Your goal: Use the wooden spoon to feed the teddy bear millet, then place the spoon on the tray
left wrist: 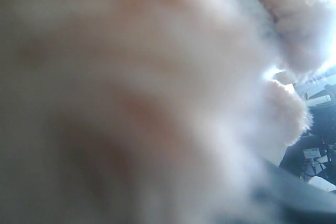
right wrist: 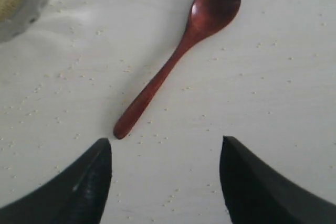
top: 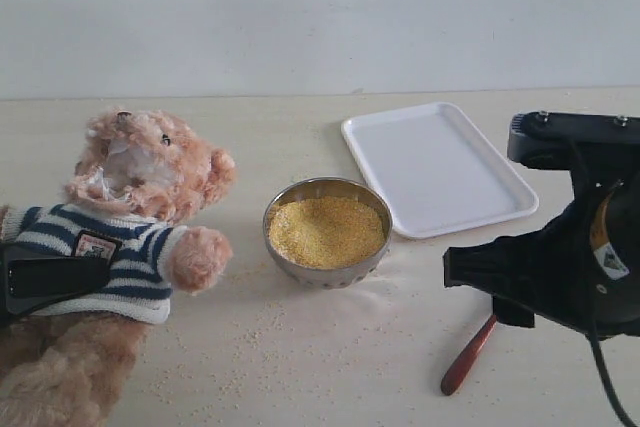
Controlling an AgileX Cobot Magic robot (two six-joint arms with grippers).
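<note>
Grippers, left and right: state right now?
Left gripper: partly closed, most likely gripping the teddy bear, and fur fills its wrist view.
Right gripper: open, empty, near the wooden spoon handle end.

No lettering could be read: the small badge (top: 95,244) on the striped shirt of the teddy bear (top: 150,172) and a sticker (top: 612,263) on the right arm (top: 560,272) were too small to make out.
</note>
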